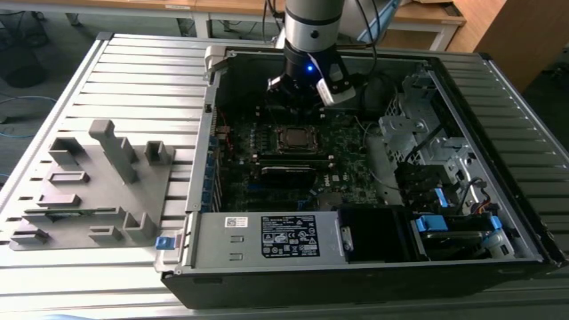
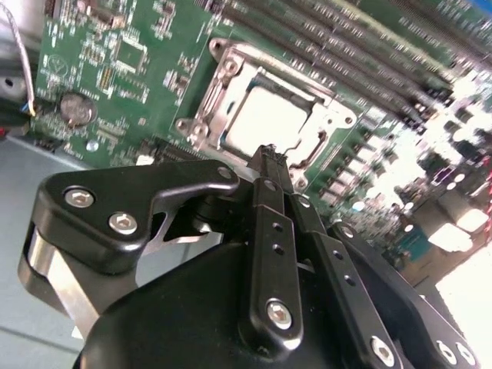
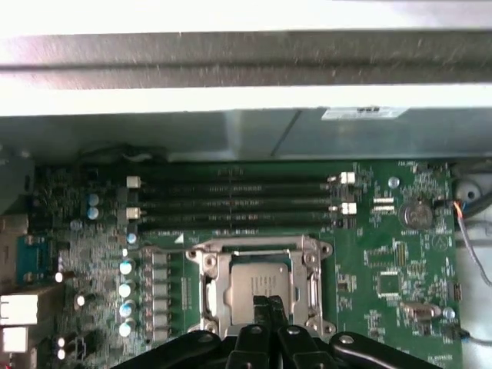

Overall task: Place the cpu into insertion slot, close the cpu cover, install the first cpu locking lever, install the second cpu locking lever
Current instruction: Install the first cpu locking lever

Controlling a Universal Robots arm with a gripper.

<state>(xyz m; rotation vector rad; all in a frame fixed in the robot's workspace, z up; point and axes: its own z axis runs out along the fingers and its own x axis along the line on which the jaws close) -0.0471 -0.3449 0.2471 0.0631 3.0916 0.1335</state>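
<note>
Inside the open computer case (image 1: 213, 133), on the green motherboard (image 3: 384, 254), the cpu (image 3: 257, 278) lies in the insertion slot (image 3: 198, 257), the cpu cover (image 3: 309, 280) seemingly down around it, so my gripper (image 3: 267, 302), pinched together and empty just over the chip's edge, should press squarely and gently.

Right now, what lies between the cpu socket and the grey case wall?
Long black memory slots run across the green board between the insertion slot and the case wall, in the first wrist view.
</note>
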